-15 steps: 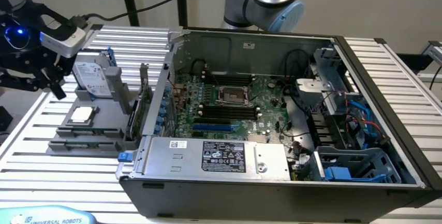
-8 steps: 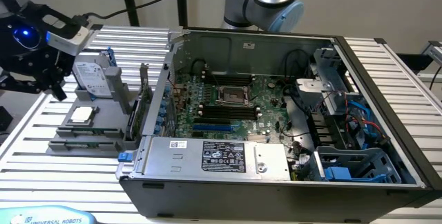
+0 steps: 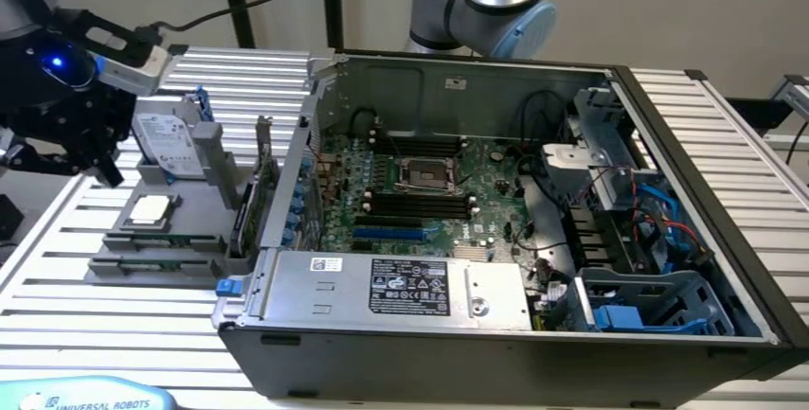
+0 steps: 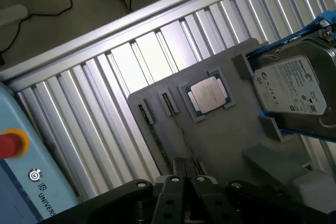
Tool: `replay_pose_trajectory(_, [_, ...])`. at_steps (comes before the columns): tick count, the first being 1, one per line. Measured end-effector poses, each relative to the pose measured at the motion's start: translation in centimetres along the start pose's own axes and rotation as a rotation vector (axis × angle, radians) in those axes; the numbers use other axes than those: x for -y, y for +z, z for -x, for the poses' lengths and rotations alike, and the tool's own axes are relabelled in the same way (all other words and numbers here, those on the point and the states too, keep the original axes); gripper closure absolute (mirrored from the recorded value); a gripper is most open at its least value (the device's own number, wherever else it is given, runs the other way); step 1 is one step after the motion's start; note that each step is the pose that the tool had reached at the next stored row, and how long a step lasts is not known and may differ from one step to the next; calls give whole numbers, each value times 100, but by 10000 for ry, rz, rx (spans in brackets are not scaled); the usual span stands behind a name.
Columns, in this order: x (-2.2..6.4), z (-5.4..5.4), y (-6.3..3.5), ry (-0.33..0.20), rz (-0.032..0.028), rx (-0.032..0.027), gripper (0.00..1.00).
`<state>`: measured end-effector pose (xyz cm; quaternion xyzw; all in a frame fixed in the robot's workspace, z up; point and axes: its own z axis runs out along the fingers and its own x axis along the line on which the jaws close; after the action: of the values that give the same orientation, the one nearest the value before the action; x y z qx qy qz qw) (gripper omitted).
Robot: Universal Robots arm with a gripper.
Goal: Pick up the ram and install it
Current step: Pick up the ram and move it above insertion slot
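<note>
Two ram sticks (image 3: pixel 161 240) lie in grey holders at the front of a grey parts tray (image 3: pixel 120 268), on the exterior view's left. My black gripper (image 3: pixel 101 159) hangs above the back of that tray, beside the hard drive, and touches nothing. In the wrist view the shut fingers (image 4: pixel 178 174) sit together over the tray (image 4: pixel 220 140) with nothing between them. The ram (image 4: pixel 145 113) shows there as thin edge-on strips beside the square silver processor (image 4: pixel 210 95). The open computer case (image 3: pixel 708 192) holds the motherboard (image 3: pixel 487 169) with its black slots (image 3: pixel 418 205).
A silver hard drive in a blue frame (image 3: pixel 170 145) (image 4: pixel 294 85) stands at the tray's back. The processor (image 3: pixel 152 208) lies in the tray's middle. The case's power supply (image 3: pixel 392 287) and cables (image 3: pixel 638 221) crowd its interior. A teach pendant (image 3: pixel 82 396) with a red button (image 4: pixel 9 144) lies near the table's front.
</note>
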<state>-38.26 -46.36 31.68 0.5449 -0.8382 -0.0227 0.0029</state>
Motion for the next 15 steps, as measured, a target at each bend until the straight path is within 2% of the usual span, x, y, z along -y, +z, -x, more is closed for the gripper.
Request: replay_pose_trajectory(15, [4,-2,80,-2718,25,-98,89])
